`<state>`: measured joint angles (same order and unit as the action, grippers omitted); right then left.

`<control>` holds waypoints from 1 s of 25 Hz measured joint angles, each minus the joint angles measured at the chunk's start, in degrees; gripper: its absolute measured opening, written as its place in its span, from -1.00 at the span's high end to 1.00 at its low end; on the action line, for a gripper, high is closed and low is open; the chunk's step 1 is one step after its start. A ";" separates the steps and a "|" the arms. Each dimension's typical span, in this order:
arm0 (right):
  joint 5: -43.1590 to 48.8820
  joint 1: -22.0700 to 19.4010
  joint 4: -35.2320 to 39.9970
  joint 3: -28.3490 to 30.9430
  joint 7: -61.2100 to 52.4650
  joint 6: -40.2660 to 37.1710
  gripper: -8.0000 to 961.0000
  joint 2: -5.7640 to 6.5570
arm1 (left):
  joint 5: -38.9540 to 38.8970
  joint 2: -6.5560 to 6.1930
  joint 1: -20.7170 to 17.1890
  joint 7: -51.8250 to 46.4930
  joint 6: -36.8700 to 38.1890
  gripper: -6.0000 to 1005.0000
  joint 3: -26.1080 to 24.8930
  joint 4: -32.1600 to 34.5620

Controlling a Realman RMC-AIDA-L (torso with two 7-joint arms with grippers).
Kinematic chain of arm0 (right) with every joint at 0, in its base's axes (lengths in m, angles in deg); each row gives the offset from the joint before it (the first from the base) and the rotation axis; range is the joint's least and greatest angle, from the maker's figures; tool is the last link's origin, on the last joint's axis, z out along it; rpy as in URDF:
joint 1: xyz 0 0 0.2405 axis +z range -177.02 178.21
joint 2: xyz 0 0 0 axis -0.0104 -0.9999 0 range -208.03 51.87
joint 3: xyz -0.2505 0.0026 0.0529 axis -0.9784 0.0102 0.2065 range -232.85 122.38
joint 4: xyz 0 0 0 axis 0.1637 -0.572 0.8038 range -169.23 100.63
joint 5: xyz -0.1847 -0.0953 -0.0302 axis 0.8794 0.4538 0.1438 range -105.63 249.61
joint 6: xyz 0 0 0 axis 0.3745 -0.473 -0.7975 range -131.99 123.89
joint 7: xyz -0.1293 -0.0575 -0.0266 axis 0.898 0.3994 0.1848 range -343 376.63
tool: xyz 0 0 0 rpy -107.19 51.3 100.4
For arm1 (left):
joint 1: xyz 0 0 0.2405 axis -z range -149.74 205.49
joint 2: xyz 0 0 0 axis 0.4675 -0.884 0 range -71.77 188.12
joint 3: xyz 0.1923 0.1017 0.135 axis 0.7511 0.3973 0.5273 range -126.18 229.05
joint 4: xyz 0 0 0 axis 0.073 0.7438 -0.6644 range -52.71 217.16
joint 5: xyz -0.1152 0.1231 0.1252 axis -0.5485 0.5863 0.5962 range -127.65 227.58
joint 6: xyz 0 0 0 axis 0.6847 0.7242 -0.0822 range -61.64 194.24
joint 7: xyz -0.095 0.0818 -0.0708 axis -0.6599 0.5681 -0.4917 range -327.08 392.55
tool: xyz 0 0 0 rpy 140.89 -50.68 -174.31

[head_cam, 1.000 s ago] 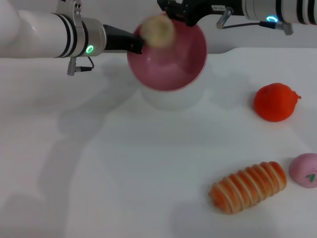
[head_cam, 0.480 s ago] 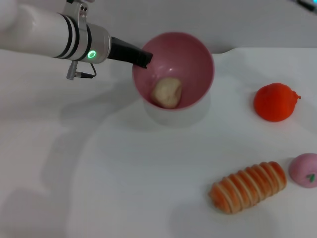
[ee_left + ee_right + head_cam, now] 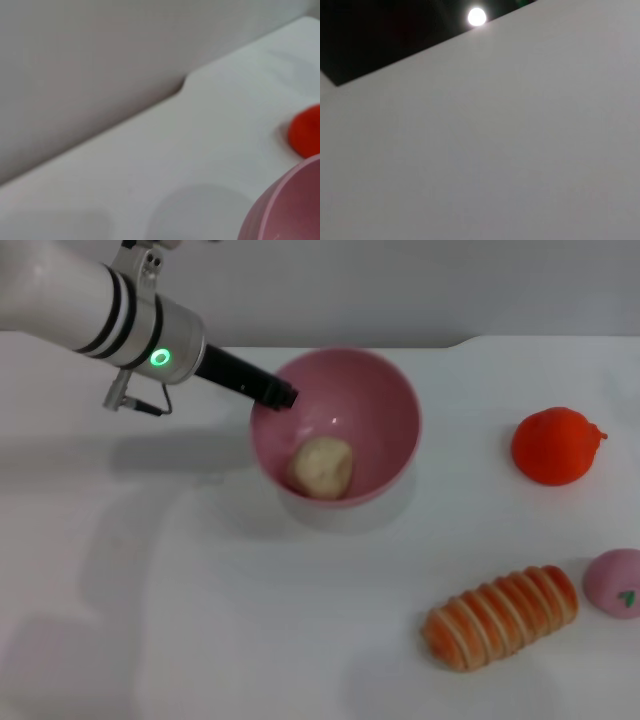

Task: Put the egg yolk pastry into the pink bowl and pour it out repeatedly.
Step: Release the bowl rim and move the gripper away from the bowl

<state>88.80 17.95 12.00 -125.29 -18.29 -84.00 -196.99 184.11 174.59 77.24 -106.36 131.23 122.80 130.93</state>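
The glossy round pink plastic bowl is held above the white table with the small pale beige matte egg yolk pastry lying inside it. The left gripper is clamped on the bowl's rim, on the side away from the orange-red round fruit. The right gripper is out of sight.

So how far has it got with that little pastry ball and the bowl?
The putting-in part looks done: the egg yolk pastry lies inside the pink bowl. In hand: the left gripper is at the bowl's rim, apparently holding it above the table. Left to do: lowering the bowl onto the table and letting go. The right arm is out of the head view.
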 joint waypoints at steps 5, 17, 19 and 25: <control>-2.37 0.43 -6.17 0.49 2.95 -2.30 -0.16 -0.01 | 3.28 -0.32 0.20 -1.54 5.03 0.73 -1.14 -0.11; -2.13 2.77 -8.72 -0.01 3.94 -3.55 -0.16 0.07 | 5.46 1.23 -2.20 -4.55 3.09 0.73 4.38 -1.70; -2.06 3.44 -9.05 -0.01 3.98 -3.56 -0.16 0.08 | 5.42 1.24 -2.53 -4.76 2.78 0.73 4.81 -1.73; -2.00 4.89 -9.22 -0.24 4.07 -3.54 -0.16 0.22 | 5.17 1.44 -3.72 -5.06 0.81 0.73 5.54 -2.51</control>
<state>86.80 22.84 2.78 -125.54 -14.21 -87.54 -196.77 189.28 176.03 73.52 -111.42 132.04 128.34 128.42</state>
